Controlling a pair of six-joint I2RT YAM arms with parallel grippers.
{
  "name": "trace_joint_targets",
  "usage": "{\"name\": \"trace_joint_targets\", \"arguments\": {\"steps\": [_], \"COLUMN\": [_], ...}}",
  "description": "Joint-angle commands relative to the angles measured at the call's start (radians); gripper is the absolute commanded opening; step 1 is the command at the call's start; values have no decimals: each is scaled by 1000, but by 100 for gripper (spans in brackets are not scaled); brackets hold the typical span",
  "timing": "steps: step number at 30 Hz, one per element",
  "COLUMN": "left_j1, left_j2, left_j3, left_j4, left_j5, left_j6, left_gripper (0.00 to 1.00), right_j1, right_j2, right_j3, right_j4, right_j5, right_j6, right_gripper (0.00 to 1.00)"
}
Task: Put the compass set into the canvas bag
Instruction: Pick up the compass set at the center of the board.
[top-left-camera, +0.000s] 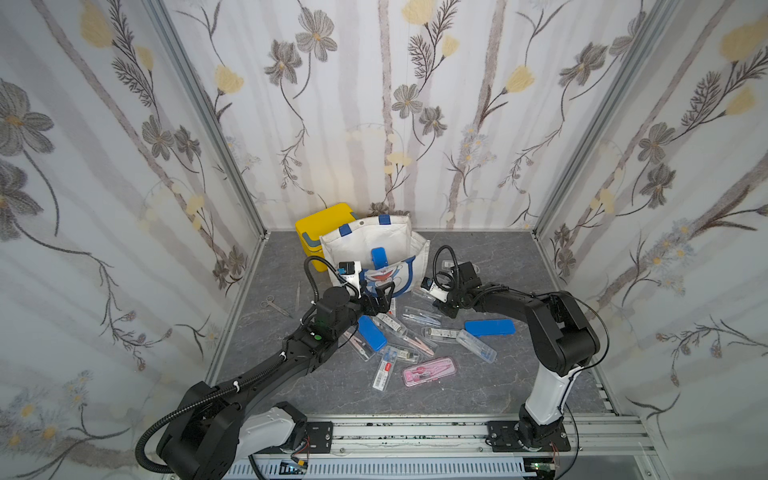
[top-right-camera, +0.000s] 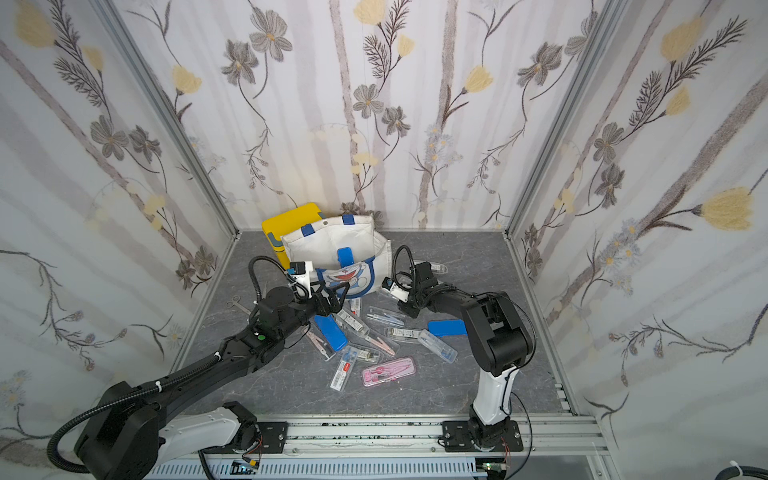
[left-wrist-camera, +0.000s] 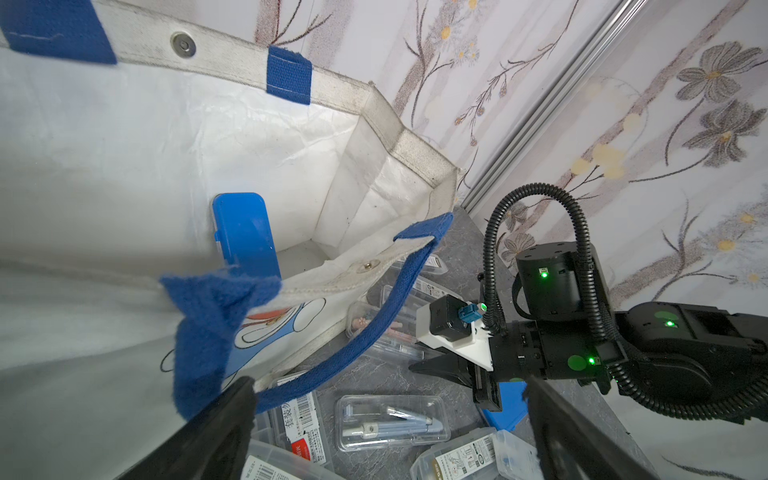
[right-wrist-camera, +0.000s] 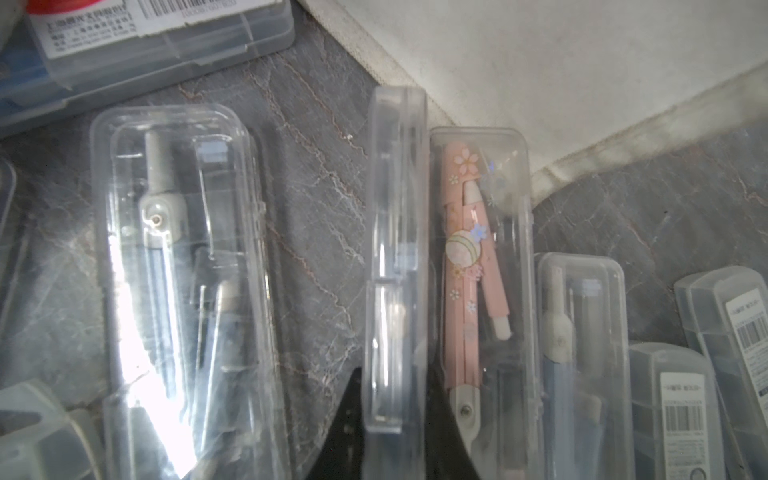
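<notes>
My right jaws are clenched on a compass set (right-wrist-camera: 395, 257). It is a narrow clear case that stands on its long edge, and I press it on both flat sides. What is inside I cannot read, because the plastic shines too much. The case is outside the canvas bag (top-left-camera: 374, 237), and its far end comes close to the foot of the bag's white wall. Another clear case touches it on one side, with a pink compass (right-wrist-camera: 469, 270) in it. On the other side, a little apart, lies a clear case with a grey compass (right-wrist-camera: 178, 270). Whether my case rests on the desk (top-left-camera: 478, 390) or is lifted, I cannot tell.

My left jaws are released, spread wide, and hold nothing. In both top views they hang in front of the bag's pocket with the blue cat face (top-left-camera: 382, 276). A blue handle (left-wrist-camera: 361, 336) of the bag hangs just beside one of them, and I cannot tell if it touches.

The bag stands open at the back of the desk, just beside a yellow box (top-left-camera: 320, 224). Inside it an upright blue case (left-wrist-camera: 245, 237) leans on the inner wall. More cases lie scattered in front, among them a pink case (top-left-camera: 429, 371) and a flat blue case (top-left-camera: 489, 327). Small scissors (top-left-camera: 274, 306) lie apart to my left.
</notes>
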Motion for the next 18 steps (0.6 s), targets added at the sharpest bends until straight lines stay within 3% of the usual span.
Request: {"name": "trace_joint_targets", "arguments": {"steps": [1, 3, 18], "left_j1": [0, 0, 1], "left_j2": [-7, -11, -39], "left_j3": [-4, -4, 16], "left_j4": [29, 30, 6], "left_j5": [-19, -27, -37], "left_j6": [0, 1, 98], "left_gripper": [100, 100, 100], "right_j1": [0, -1, -9], "right_j2": [-6, -20, -319], "right_j3": [6, 7, -88], "right_j4": [-5, -6, 53], "right_j5": [-22, -33, -216], "right_j6": [-1, 0, 36], "right_gripper": [11, 7, 7]}}
